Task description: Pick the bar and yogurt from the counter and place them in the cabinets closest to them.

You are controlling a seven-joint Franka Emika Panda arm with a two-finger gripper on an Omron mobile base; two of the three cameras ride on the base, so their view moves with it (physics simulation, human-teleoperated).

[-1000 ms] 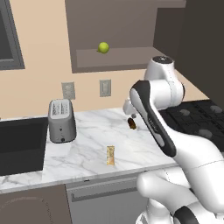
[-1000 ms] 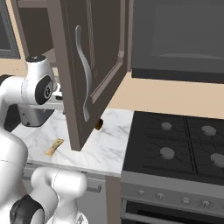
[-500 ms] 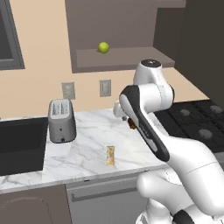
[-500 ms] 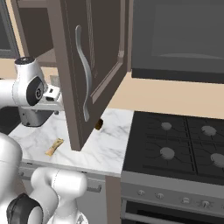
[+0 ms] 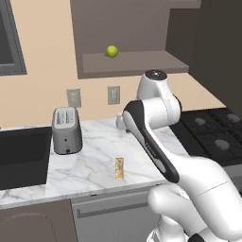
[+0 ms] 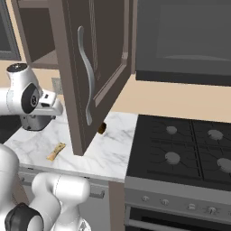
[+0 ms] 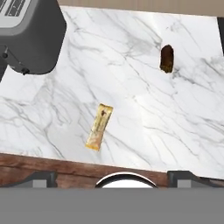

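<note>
Now arm swung farther left.

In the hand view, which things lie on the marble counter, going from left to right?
Grey metal toaster → small flat tan-yellow wrapped bar → dark brown oval lump.

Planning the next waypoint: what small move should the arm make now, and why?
Probably lower the open pincer toward the flat tan-yellow wrapped bar. The bar lies free on the white marble counter, apart from the grey toaster and dark brown lump, nothing gripped.
</note>
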